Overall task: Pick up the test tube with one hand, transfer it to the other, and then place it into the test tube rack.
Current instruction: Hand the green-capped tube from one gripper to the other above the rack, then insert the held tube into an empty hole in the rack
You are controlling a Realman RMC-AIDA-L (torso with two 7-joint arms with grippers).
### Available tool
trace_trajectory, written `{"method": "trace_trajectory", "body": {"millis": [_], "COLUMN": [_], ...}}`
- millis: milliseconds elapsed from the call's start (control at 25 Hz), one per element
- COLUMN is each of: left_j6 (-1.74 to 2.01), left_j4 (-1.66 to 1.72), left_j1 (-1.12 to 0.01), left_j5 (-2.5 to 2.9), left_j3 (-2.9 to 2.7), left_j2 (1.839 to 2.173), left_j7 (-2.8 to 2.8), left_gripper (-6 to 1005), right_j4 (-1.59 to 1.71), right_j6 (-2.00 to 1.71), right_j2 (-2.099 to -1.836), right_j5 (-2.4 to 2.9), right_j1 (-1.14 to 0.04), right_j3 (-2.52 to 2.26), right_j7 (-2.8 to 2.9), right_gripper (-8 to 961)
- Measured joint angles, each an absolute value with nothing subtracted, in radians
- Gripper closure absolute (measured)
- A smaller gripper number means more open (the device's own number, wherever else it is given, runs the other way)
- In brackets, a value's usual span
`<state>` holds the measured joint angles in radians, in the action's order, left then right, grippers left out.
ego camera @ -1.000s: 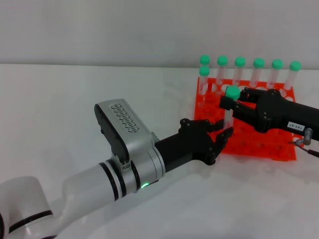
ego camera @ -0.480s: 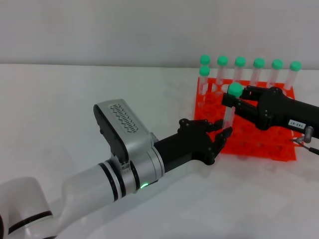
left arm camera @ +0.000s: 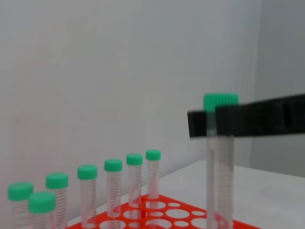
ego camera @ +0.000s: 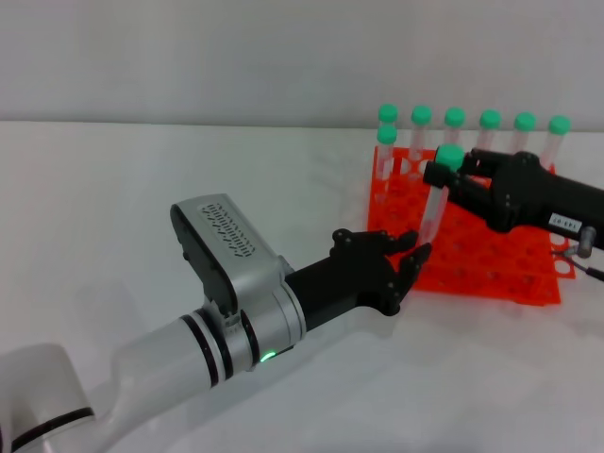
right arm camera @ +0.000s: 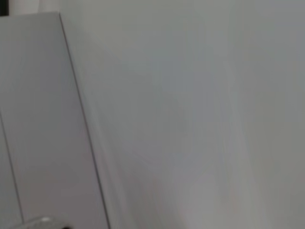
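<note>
My right gripper (ego camera: 440, 176), black with a white label, is shut on the test tube (ego camera: 431, 213) just below its green cap. The tube is slightly tilted over the front left part of the orange-red test tube rack (ego camera: 491, 274), its bottom near the rack's top plate. In the left wrist view the tube (left arm camera: 219, 171) is upright, with black fingers (left arm camera: 252, 120) across it under the cap. My left gripper (ego camera: 389, 266), on the arm with the green light, is closed on the tube's lower end, low in front of the rack's left corner. The right wrist view shows none of these.
Several green-capped tubes (ego camera: 455, 123) stand in the rack's back row, and one more (ego camera: 386, 142) stands at its left end. They also show in the left wrist view (left arm camera: 113, 191). The rack stands on a white table (ego camera: 142, 189) with a plain wall behind.
My right gripper has moved the tube's top up and back to the right, over the rack, and the tube now tilts. My left arm has drawn back slightly toward the lower left.
</note>
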<state>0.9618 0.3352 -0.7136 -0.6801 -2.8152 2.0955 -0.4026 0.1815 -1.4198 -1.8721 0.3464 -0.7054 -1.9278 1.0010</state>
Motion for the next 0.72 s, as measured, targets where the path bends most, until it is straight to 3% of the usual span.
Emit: {"method": "trace_trajectory", "body": {"millis": [400,680,720], "left_j6": [1.012,1.153,1.195], "left_j4": [0.359,0.372,0.372], "left_j1": [-0.586,-0.398,-0.348], "left_j5": [-0.682,-0.696,-0.739], "left_j3": [-2.71,-2.564,-2.536], "left_j2": [2.097,2.097,2.097], "left_j7": [-0.243,-0.169,-0.169], "left_gripper": [860,684,657], "right_j4": [0.194,0.278,0.295], "right_j6": [-1.358,-1.201,-1.145], "right_j2": [-1.886,-1.947,-1.969], "right_j5": [0.35,0.35,0.349], "right_j1": [-0.702,-0.692,-0.693], "right_j3": [-1.788,-1.723,-1.722], "right_j7": [0.94,0.832,0.804], "right_gripper": [700,727,732]}}
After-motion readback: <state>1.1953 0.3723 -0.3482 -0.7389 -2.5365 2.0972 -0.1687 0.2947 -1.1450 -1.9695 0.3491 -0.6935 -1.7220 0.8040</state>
